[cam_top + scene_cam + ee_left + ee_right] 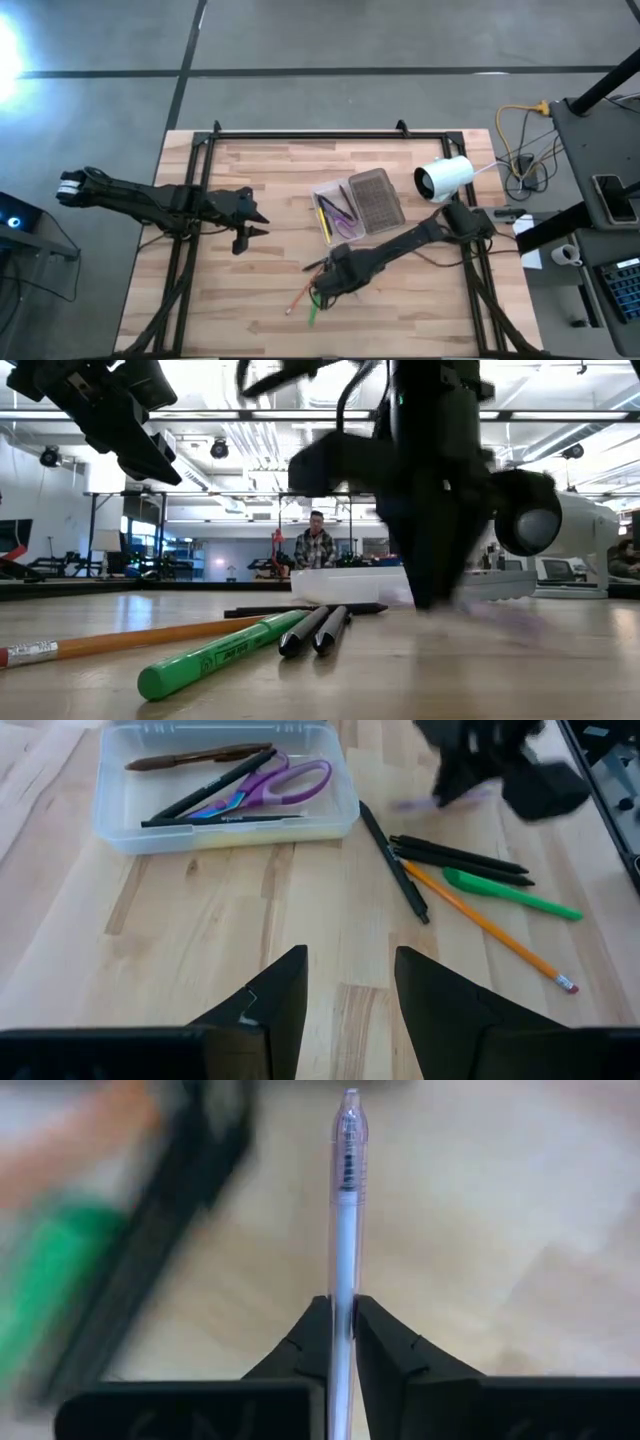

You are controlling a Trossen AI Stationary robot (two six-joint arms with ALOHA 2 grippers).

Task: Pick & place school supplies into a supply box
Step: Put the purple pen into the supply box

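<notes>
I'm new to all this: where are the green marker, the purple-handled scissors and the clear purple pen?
Green marker (510,892): left wrist view, mid-barrel.
Purple-handled scissors (290,782): left wrist view, handle loop.
Clear purple pen (346,1200): right wrist view, upper barrel.

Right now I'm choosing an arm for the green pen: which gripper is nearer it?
Right. The right gripper, shut on a clear pen, is beside the green pen; the left gripper waits farther off, left of the box.

In the right wrist view the green marker and black pens are smeared by blur; the clear pen runs off the picture's edge.
</notes>
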